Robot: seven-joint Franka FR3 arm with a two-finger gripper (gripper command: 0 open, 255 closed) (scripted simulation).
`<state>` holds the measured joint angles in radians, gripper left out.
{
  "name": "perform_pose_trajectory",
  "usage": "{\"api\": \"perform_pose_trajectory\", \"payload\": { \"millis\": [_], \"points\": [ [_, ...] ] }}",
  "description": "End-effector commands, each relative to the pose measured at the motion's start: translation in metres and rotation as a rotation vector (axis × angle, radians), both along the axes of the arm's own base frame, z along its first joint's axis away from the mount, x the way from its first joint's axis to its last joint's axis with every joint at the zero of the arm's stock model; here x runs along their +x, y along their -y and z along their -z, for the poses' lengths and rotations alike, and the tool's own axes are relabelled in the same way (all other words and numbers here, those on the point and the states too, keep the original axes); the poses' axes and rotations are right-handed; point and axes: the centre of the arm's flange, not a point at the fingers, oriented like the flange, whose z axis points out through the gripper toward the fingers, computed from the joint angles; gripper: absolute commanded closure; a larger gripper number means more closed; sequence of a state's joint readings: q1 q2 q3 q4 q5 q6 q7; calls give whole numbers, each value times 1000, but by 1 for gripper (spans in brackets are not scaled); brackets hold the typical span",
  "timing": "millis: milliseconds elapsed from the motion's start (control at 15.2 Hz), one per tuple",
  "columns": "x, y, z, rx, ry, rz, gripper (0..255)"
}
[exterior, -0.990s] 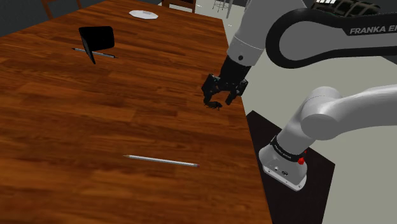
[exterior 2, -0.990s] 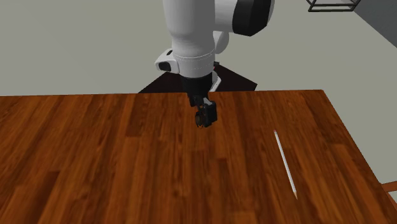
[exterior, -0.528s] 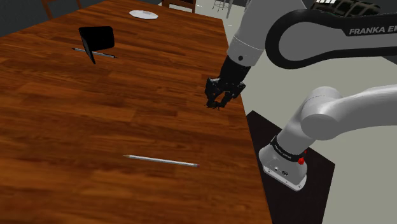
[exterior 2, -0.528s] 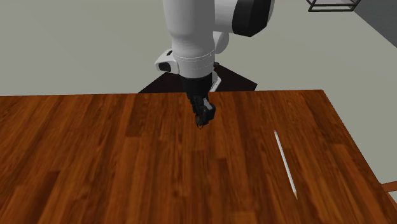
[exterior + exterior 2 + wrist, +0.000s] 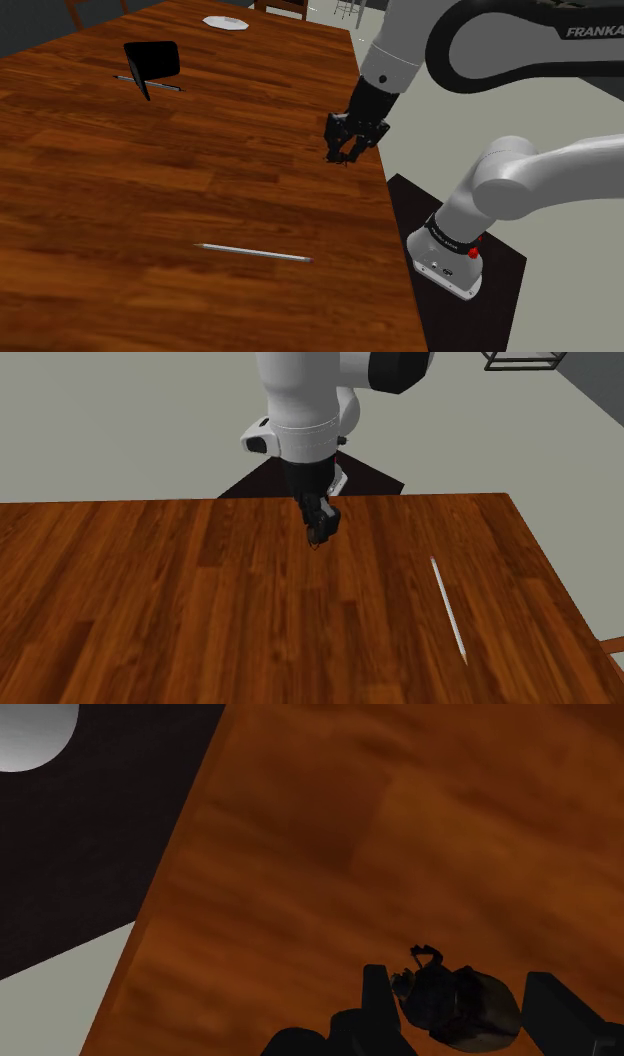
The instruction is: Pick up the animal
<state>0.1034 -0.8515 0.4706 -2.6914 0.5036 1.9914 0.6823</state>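
Since a second ago the black two-finger gripper [image 5: 345,152] has closed from a spread stance and risen a little, close to the edge of the dark brown plank table [image 5: 150,200] that runs along the black box stand [image 5: 500,270]. Its fingers [image 5: 375,999] are now clamped on the small dark round-bodied animal [image 5: 460,1009], whose thin legs poke out past the fingertips. Whether the animal is clear of the wood cannot be told. A thin silver rod [image 5: 255,253] lies well apart toward the table's near end. A black tilted panel [image 5: 150,60] and a white plate [image 5: 225,22] sit toward the far end.
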Motion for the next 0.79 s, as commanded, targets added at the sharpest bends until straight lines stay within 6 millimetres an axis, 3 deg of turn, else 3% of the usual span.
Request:
{"api": "perform_pose_trajectory", "payload": {
  "millis": [0,594,726],
  "points": [
    [0,1,-11,0,0,0,255],
    [0,1,-58,0,0,0,255],
    [0,1,-59,0,0,0,255]
  ]
}}
